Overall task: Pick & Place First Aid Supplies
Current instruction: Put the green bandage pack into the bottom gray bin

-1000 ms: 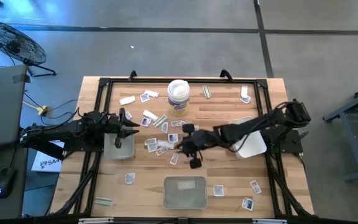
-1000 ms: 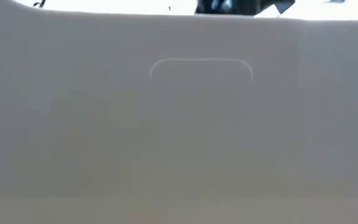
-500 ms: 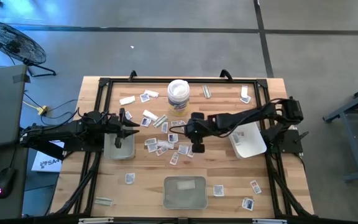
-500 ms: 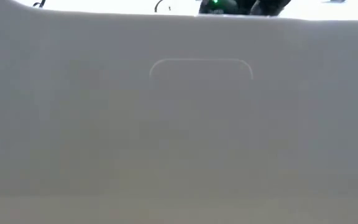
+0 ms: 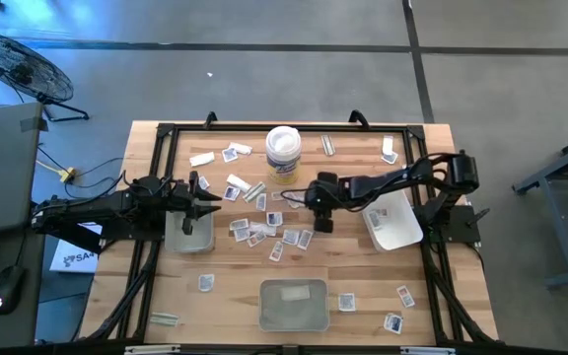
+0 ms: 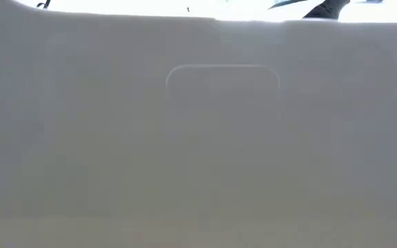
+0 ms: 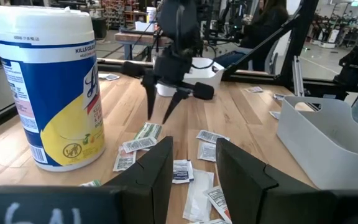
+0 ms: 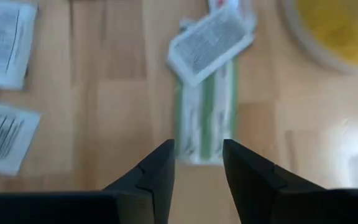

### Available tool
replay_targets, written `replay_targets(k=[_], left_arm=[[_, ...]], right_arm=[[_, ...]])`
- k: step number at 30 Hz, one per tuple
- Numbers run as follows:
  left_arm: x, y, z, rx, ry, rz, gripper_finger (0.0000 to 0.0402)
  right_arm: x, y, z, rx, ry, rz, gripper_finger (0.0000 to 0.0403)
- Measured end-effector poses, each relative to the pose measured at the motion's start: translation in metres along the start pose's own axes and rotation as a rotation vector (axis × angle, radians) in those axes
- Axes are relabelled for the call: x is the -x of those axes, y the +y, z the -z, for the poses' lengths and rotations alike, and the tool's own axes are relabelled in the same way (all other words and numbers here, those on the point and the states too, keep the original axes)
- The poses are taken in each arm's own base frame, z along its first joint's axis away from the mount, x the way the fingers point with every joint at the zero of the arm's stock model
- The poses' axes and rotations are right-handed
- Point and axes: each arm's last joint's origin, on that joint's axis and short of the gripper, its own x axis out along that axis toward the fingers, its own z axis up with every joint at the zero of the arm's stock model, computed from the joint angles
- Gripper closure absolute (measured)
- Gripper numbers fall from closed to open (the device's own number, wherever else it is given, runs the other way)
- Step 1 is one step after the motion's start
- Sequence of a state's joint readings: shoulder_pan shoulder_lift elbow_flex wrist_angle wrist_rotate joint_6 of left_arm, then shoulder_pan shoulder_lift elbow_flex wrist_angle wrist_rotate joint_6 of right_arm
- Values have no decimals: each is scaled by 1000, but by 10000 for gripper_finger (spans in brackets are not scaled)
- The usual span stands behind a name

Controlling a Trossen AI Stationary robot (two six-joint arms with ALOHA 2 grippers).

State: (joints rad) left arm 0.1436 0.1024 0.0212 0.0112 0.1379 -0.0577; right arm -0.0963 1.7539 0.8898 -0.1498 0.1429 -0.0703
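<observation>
Your right gripper [image 5: 309, 202] hangs over the middle of the pale wooden worktop [image 5: 363, 286], at about five o'clock from the white cylindrical tub with the blue and yellow label [image 5: 283, 153]. Its two dark fingers [image 8: 157, 171] stand apart with nothing between them; in the right wrist view they point down at a narrow green-striped strip wrapper [image 8: 205, 118] with a small white printed packet [image 8: 210, 38] lying across its far end.

The flat white first aid packets [image 5: 264, 232] lie scattered mostly at the worktop's centre, just at seven o'clock of that gripper, with strays near the twelve o'clock edge and the five and seven o'clock corners.

Your left gripper [image 5: 208, 198] waits at nine o'clock, above a translucent grey rectangular tray [image 5: 189, 235], its fingers [image 7: 151, 177] parted and empty.

A second grey tray [image 5: 293, 305] sits at six o'clock, a white one [image 5: 394, 222] at three.
</observation>
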Motion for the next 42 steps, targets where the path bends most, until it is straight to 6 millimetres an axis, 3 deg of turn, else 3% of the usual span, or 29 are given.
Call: replay_targets(k=[5, 14, 26, 30, 37, 42], left_arm=[[0, 0, 0, 0, 0, 0, 282], [0, 0, 0, 0, 1, 0, 282], [0, 0, 0, 0, 1, 0, 282], [0, 0, 0, 0, 1, 0, 282], [0, 0, 0, 0, 0, 0, 282], [0, 0, 0, 0, 1, -1, 282]], right_arm=[[-4, 2, 4, 66, -83, -37, 288], [-7, 1, 15, 38, -48, -46, 318], [-10, -3, 30, -31, -20, -39, 398], [-8, -1, 29, -41, -33, -35, 395], [17, 8, 15, -29, -35, 47, 400], [43, 21, 4, -53, -23, -11, 402]])
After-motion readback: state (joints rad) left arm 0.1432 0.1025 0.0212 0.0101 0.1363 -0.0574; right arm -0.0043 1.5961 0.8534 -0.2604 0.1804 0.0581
